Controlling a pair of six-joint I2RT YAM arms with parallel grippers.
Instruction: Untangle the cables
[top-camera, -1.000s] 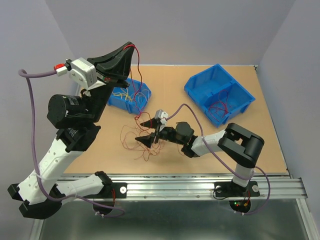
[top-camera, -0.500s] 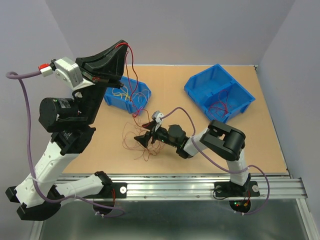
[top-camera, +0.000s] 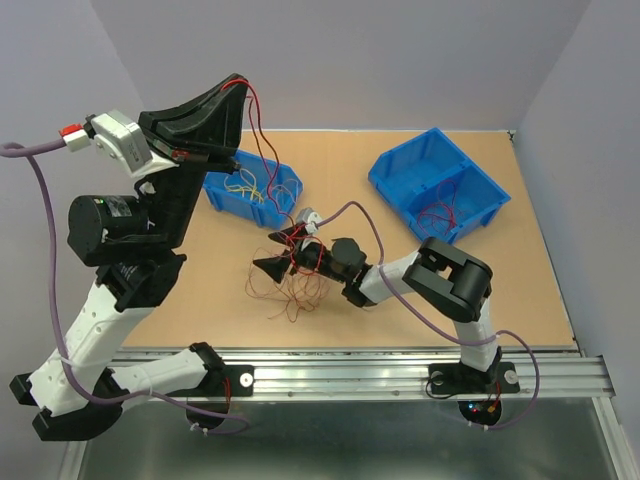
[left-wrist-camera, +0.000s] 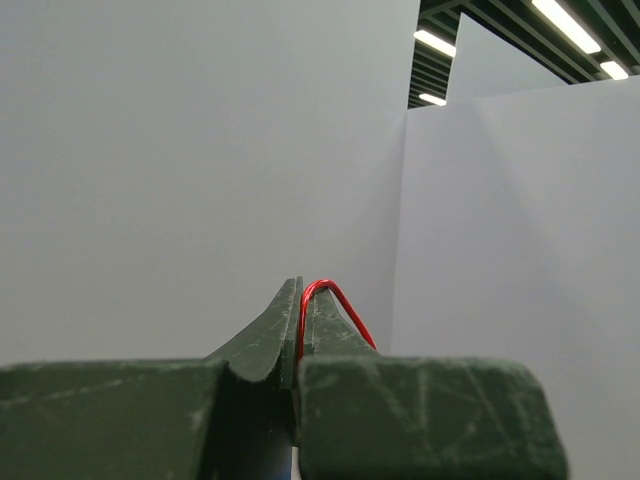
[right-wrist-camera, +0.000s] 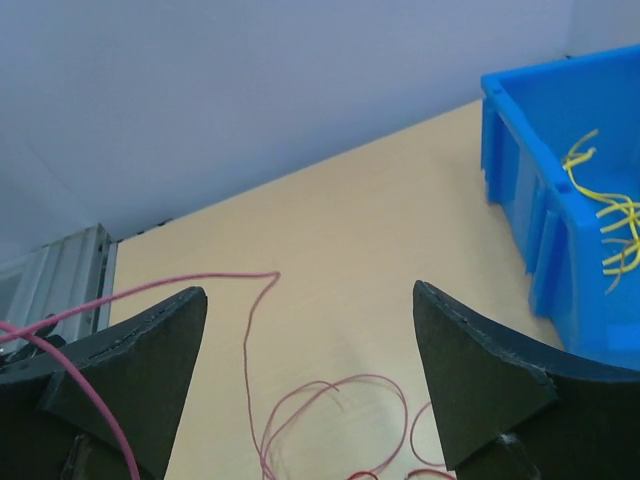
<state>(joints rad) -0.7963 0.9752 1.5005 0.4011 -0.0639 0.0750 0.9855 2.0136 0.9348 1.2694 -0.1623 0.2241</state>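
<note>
Two black fingers of the left gripper (left-wrist-camera: 300, 292) are pressed together at the upper left of the overhead view. They pinch one thin red wire (left-wrist-camera: 345, 308), which arches out of their tips and hangs in a long curve towards the table. The right gripper (top-camera: 270, 251), low near the middle of that view, has its jaws spread wide and closes on nothing that I can see; its wrist camera shows pinkish-red strands crossing the gap. Just beside and below it lies a loose knot of curly red wires (top-camera: 292, 292) on the tan wooden tabletop (top-camera: 340, 160), and the lifted strand seems to run into that knot. Further out, a small blue plastic bin (top-camera: 292, 182) at upper centre-left holds yellow wires (top-camera: 245, 188). A larger two-compartment blue bin (top-camera: 408, 160) at upper right holds a few red wires (top-camera: 437, 215) in its lower compartment. I'd judge some sorting done, but the central knot is not yet teased apart.
</note>
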